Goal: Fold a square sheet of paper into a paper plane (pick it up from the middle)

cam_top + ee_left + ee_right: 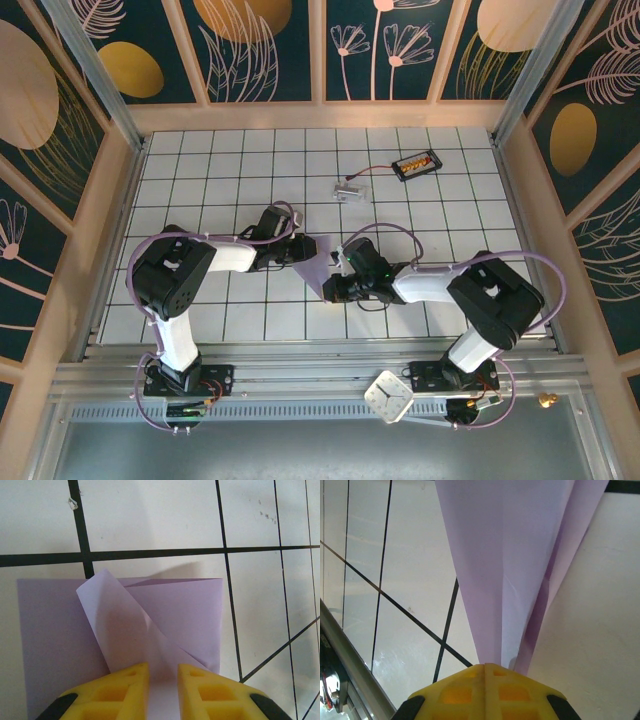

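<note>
- Sheet of paper (318,268): lavender, thin, partly folded. It sits at the middle of the table (200,160) between the two grippers and narrows to a point toward the near edge.
- Same sheet of paper, left wrist view (195,610): the flat part rests on the white tiles just below a black grid line. A paler flap curls up off it and runs down into the gap between the yellow fingers.
- Same sheet of paper, right wrist view (505,555): a long wedge with a centre crease, wide at the top and tapering to the fingers. A darker second layer shows along its right side.
- Left gripper (163,672): at the sheet's left corner in the overhead view. Its yellow fingers stand slightly apart with the flap between them, and whether they pinch it cannot be told.
- Right gripper (485,666): at the sheet's pointed near end. Its yellow fingers are pressed together and clamp the narrow tip of the paper.
- Table: white square tiles with dark grid lines, walled by wooden frames and dark floral panels.
- Clear plastic piece (348,190): small, on the far tiles, well apart from the paper. A thin wire from the black holder ends beside it.
- Black holder (416,164): small, with orange parts inside, near the far right corner.
- Clock (389,396): small, white, square, tilted, on the metal rail beside the right arm's base.
</note>
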